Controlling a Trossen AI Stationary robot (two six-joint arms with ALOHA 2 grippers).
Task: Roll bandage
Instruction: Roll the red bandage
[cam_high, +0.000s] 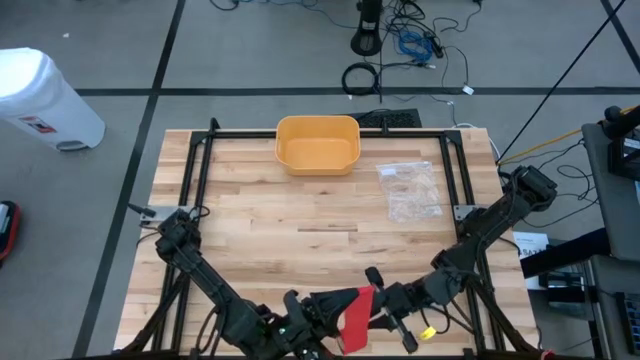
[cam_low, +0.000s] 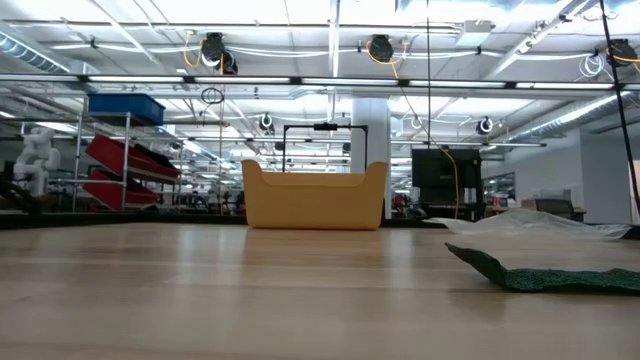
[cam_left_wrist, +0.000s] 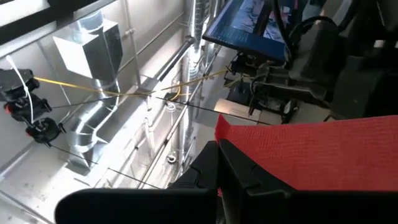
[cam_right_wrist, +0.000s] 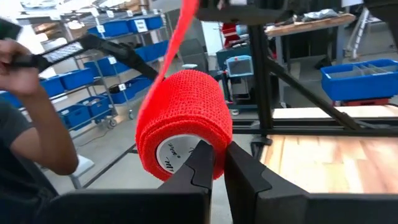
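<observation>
A red bandage (cam_high: 358, 318) is held between my two grippers, above the table's near edge. Its roll (cam_right_wrist: 183, 118) has a white core, and a free strip (cam_right_wrist: 177, 37) runs up and away from it. My right gripper (cam_right_wrist: 219, 163) is shut on the roll. My left gripper (cam_left_wrist: 227, 163) is shut on the flat red strip (cam_left_wrist: 317, 152), just left of my right gripper (cam_high: 380, 303) in the high view. Neither gripper shows in the low view. My left gripper holds the strip near its end (cam_left_wrist: 245, 140). The dark fingers hide the place of contact. The strip runs flat and taut away from the fingers, clear of the table. My right gripper holds the roll by its wall at one open end (cam_right_wrist: 217, 146). One finger (cam_right_wrist: 200, 163) is in the white core and the other (cam_right_wrist: 244, 171) is outside. The roll is lifted clear, with its strip leading upward.
A yellow bin (cam_high: 317, 143) stands at the table's far middle. A clear plastic bag (cam_high: 410, 190) lies to its right. A dark green flat piece (cam_low: 560, 277) shows at the right in the low view. A person's arm (cam_right_wrist: 28, 134) shows beyond the table in the right wrist view.
</observation>
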